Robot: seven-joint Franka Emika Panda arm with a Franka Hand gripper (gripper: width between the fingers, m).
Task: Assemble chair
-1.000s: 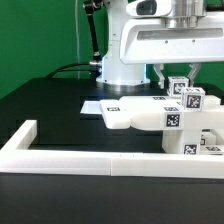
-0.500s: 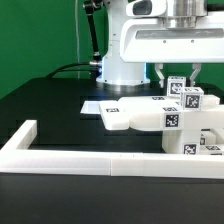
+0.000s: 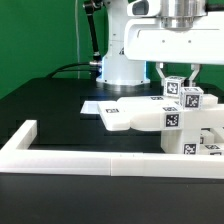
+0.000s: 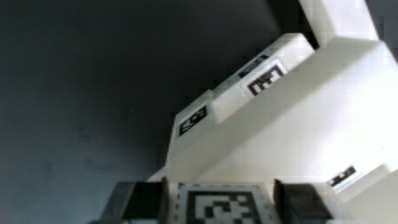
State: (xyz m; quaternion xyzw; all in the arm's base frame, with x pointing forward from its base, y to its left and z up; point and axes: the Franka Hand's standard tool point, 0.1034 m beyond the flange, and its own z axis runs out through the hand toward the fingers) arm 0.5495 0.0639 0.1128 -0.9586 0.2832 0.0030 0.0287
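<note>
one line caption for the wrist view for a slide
Fingers shut on a tagged white cube, above the partly assembled chair on the black table.

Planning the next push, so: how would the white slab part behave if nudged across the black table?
The slab looks rigid and blocky, so it probably slides whole rather than flexing. Its flat, low shape suggests little tipping risk. Matte plastic on the table may drag somewhat.

chair (image 3: pixel 150 116): 1 | claw (image 3: pixel 177 76): 1 | border wall (image 3: pixel 70 157): 1 | marker board (image 3: pixel 92 104): 1

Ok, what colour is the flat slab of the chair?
Matte white flat slab, with black-and-white square tags; clearest in the exterior view.
</note>
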